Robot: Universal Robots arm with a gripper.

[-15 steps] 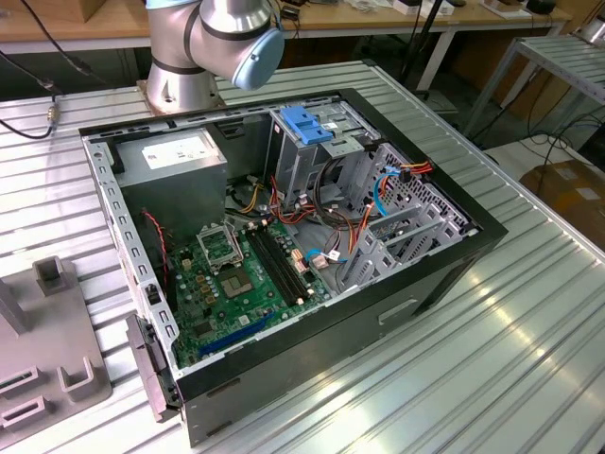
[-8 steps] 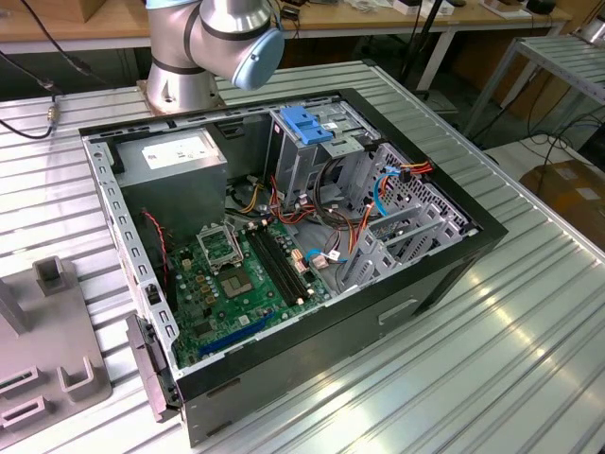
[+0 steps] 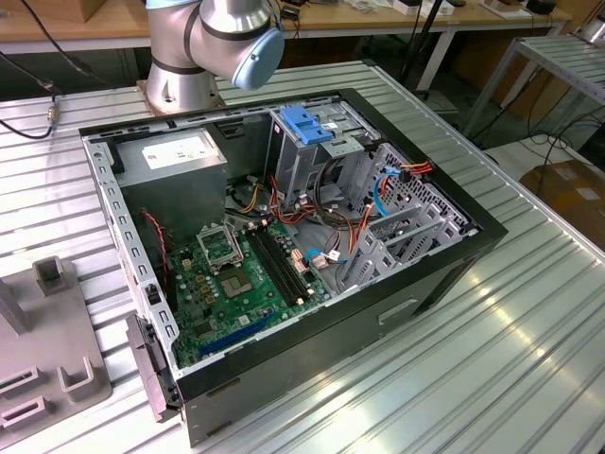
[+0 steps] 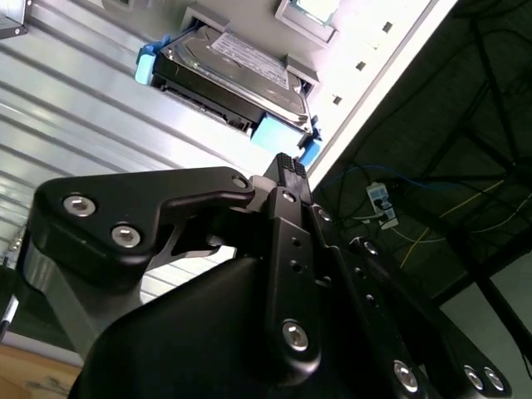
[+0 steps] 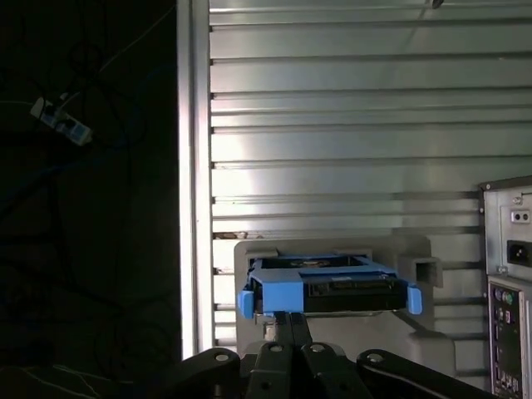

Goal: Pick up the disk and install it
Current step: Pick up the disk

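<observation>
Pickup has not begun: the disk [image 5: 328, 291], in its blue frame, lies in a grey holder [image 5: 411, 249] on the ribbed tabletop [image 5: 332, 125], just ahead of my end effector [image 5: 291, 320], which is closed together on nothing and clear of the disk, so grasping and installing both remain. Both wrist views give me the disk, the second one with its white label [image 4: 249, 58], while the exterior view gives me the open computer case [image 3: 444, 274] and its drive cage [image 3: 302, 165] where I judge the disk belongs.
</observation>
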